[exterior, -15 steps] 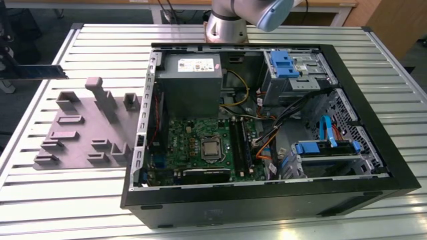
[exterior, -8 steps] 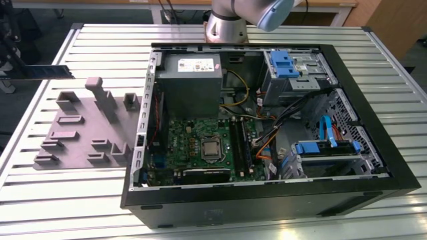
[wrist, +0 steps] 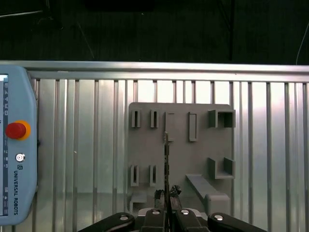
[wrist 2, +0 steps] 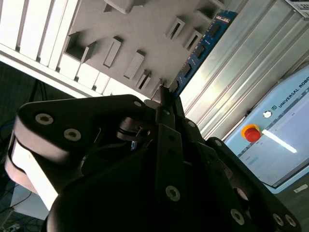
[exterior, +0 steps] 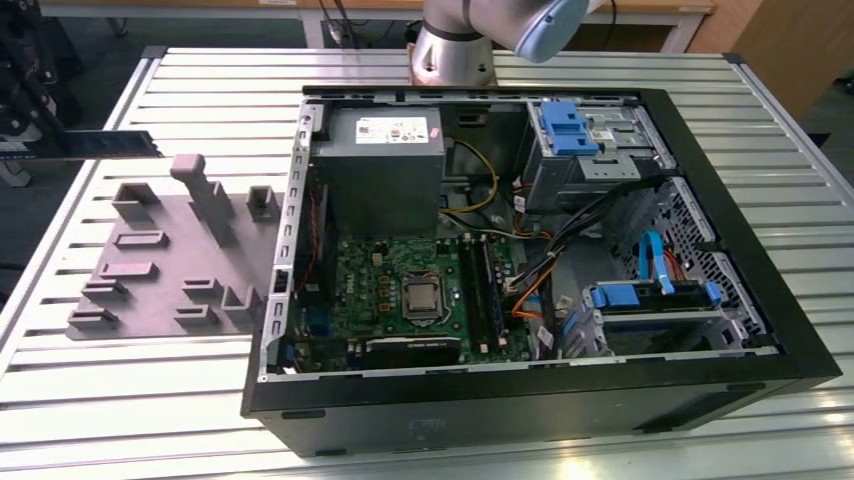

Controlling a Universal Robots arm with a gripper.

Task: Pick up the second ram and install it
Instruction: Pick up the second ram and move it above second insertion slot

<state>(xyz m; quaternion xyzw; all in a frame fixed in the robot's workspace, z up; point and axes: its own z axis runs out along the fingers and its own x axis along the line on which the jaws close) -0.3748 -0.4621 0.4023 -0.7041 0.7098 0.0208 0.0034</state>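
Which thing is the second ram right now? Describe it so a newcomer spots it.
Start at the open PC case on the slatted table; the grey fixture plate lies to its left in the exterior view. Past that plate's far corner, the gripper holds the second ram: a slim, flat, dark board, unlike the chunky grey blocks on the plate.
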